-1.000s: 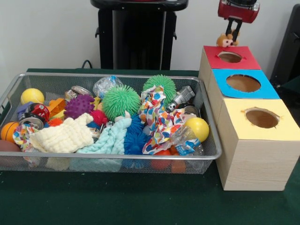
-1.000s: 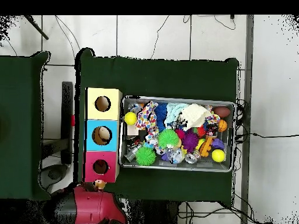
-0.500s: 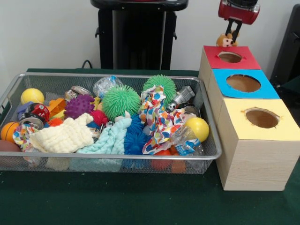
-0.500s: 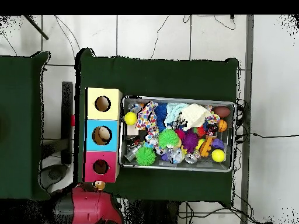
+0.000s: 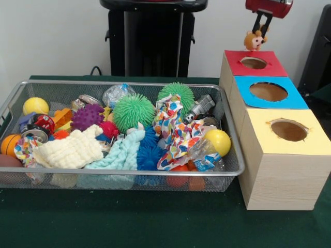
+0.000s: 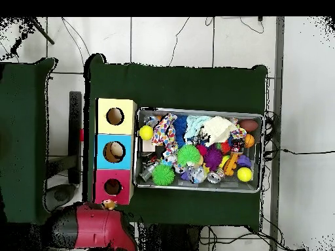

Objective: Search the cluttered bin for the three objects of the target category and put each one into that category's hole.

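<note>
Since a second ago the gripper (image 5: pixel 261 27) has risen toward the top edge of the front view, and the small orange plush animal (image 5: pixel 253 40) it pinches between its fingers now hangs clear above the far side of the red-topped box (image 5: pixel 254 63) instead of sitting just behind it. In the overhead view we see the same toy (image 6: pixel 109 205) just past the red box's (image 6: pixel 111 187) 6 o'clock edge, with the red arm (image 6: pixel 91 229) below it. The three wooden boxes stand in a touching row: red, then the blue-topped box (image 5: pixel 268 92), then the yellow-topped box (image 5: pixel 287 132), each with a round hole in its lid. At 9 o'clock of them in the front view lies the wire mesh bin (image 5: pixel 129 176), crowded with spiky balls, a yellow ball (image 5: pixel 219 141), cloths and small cans; we notice nothing shifted in it. Everything rests on a dark green cloth (image 5: pixel 155 222) covering the table. Behind, we see a pale wall (image 5: pixel 51 36) and a black stand (image 5: pixel 152 39) at 12 o'clock; from above, the floor (image 6: pixel 170 39) is light tile with thin cables trailing over it, and another dark green surface (image 6: pixel 23 140) sits at 9 o'clock.
</note>
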You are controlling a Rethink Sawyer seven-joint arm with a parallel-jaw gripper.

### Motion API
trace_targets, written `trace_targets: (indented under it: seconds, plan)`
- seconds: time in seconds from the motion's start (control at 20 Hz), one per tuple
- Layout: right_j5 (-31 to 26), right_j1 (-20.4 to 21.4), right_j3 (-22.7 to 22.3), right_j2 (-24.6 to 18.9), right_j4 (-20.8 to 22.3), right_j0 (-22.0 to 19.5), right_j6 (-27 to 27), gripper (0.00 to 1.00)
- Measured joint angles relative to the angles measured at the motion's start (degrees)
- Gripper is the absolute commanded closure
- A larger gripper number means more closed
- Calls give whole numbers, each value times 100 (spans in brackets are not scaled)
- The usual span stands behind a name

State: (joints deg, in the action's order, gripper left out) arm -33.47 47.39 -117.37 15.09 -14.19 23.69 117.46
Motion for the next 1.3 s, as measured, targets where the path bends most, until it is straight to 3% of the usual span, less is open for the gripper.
trace_targets:
  seconds: [0.65, 1.3]
  plan:
    - [-78, 140, 461, 126, 9, -19, 0, 100]
    - [-79, 69, 819, 551, 12, -20, 0, 100]
